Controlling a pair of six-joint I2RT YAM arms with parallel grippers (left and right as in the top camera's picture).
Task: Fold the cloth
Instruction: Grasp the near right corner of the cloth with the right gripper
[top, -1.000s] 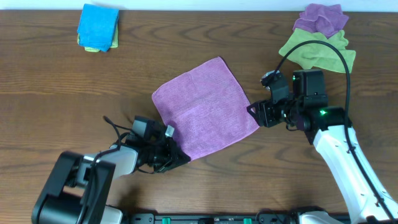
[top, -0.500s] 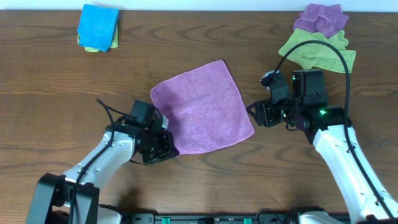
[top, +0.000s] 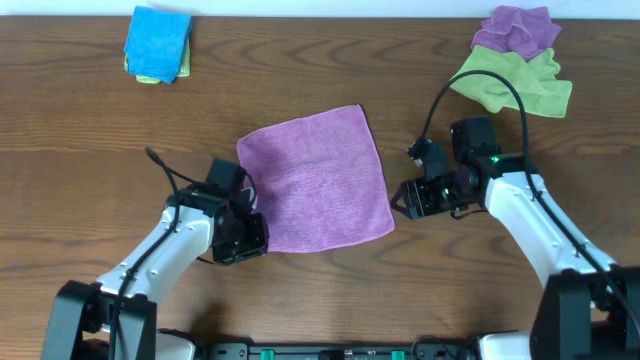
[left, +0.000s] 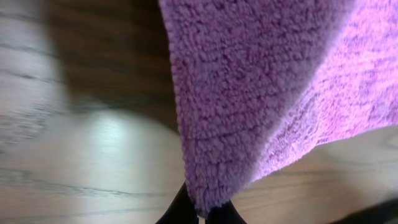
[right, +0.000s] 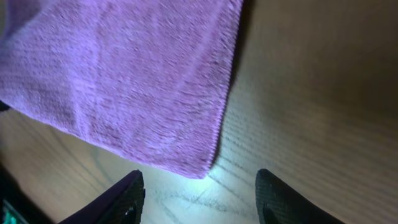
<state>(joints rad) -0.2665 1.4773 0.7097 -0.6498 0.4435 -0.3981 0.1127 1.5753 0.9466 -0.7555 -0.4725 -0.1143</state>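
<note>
A purple cloth (top: 316, 182) lies flat and spread open in the middle of the wooden table. My left gripper (top: 250, 238) is shut on its near left corner, and the left wrist view shows the cloth (left: 249, 93) pinched between the fingertips (left: 200, 214). My right gripper (top: 400, 200) is open at the cloth's near right corner. In the right wrist view that corner (right: 202, 168) lies just ahead of the spread fingers (right: 199, 199), not between them.
A folded blue cloth on a green one (top: 158, 45) sits at the far left. A crumpled purple cloth (top: 515, 28) and a green cloth (top: 510, 82) lie at the far right. The right arm's black cable (top: 480, 85) arcs above the table.
The left gripper has dragged the near left corner leftward and away from the front edge, squaring up the cloth. The right gripper has moved left and nearer, following the right corner.
</note>
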